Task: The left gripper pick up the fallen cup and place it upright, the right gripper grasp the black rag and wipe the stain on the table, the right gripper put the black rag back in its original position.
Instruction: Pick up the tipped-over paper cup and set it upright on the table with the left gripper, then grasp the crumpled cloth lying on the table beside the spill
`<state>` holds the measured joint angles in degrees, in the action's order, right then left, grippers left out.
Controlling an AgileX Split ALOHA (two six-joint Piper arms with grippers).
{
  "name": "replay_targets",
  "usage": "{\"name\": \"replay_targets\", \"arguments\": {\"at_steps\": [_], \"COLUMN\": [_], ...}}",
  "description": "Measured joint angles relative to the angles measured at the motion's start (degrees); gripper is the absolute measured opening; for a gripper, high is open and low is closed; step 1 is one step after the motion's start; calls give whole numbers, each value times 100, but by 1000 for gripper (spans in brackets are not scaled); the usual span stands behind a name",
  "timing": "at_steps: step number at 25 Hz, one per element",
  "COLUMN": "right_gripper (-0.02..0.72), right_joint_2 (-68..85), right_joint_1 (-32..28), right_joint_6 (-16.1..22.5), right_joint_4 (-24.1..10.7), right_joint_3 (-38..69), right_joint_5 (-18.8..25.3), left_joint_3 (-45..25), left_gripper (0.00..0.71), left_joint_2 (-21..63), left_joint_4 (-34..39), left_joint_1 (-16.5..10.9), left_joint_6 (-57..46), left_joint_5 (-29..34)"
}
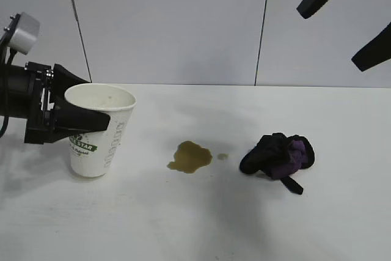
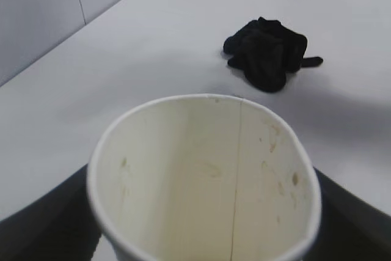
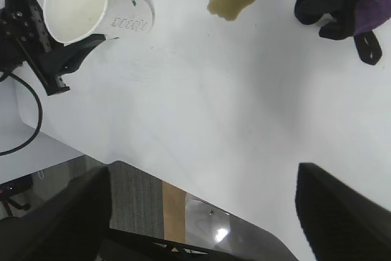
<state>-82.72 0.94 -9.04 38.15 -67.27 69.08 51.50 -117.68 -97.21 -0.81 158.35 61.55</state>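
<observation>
While the left gripper (image 1: pixel 82 105) clasps the cup (image 1: pixel 98 131) just under its rim, one dark finger (image 1: pixel 85 119) lies across the near side of the wall and the other (image 1: pixel 70 76) reaches behind it, so the jaws are closed on the cup rather than free. The cup stands upright at the left of the table (image 1: pixel 195 224), its base on or just above the surface; I cannot tell which. Its mouth is open upward, and the left wrist view shows brownish flecks on the inner wall (image 2: pixel 269 169). To the cup's right, apart from it, the stain (image 1: pixel 190 156) lies as a brownish-yellow puddle with a small droplet (image 1: pixel 222 156) beside it. Farther right sits the black rag (image 1: pixel 278 154), bunched, with a purple patch and a thin strip trailing toward the front edge. The right gripper (image 1: pixel 351 19) hangs high at the upper right, well above the rag, its two prongs spread wide and holding nothing.
</observation>
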Motion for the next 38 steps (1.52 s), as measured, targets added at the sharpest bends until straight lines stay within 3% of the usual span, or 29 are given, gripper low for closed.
{"name": "replay_targets", "arguments": {"at_steps": [6, 10, 13, 21, 28, 38], "right_gripper": [566, 566, 566, 566, 566, 566], "right_joint_2": [0, 0, 0, 0, 0, 0], "right_joint_1": [0, 0, 0, 0, 0, 0], "right_joint_6": [0, 0, 0, -2, -2, -2], "right_joint_4": [0, 0, 0, 0, 0, -7], "right_joint_3": [0, 0, 0, 0, 0, 0], "right_joint_5": [-21, -90, -110, -110, -110, -135], "left_joint_3": [0, 0, 0, 0, 0, 0], "left_gripper": [558, 650, 682, 693, 693, 693], "left_joint_2": [-22, -22, -22, -22, -22, 412], "left_joint_4": [-10, -10, -10, -10, 343, 1420], "left_joint_1": [0, 0, 0, 0, 0, 0], "left_joint_6": [-137, -870, -1138, -1132, -1127, -1641], "left_joint_5": [329, 336, 341, 359, 98, -988]}}
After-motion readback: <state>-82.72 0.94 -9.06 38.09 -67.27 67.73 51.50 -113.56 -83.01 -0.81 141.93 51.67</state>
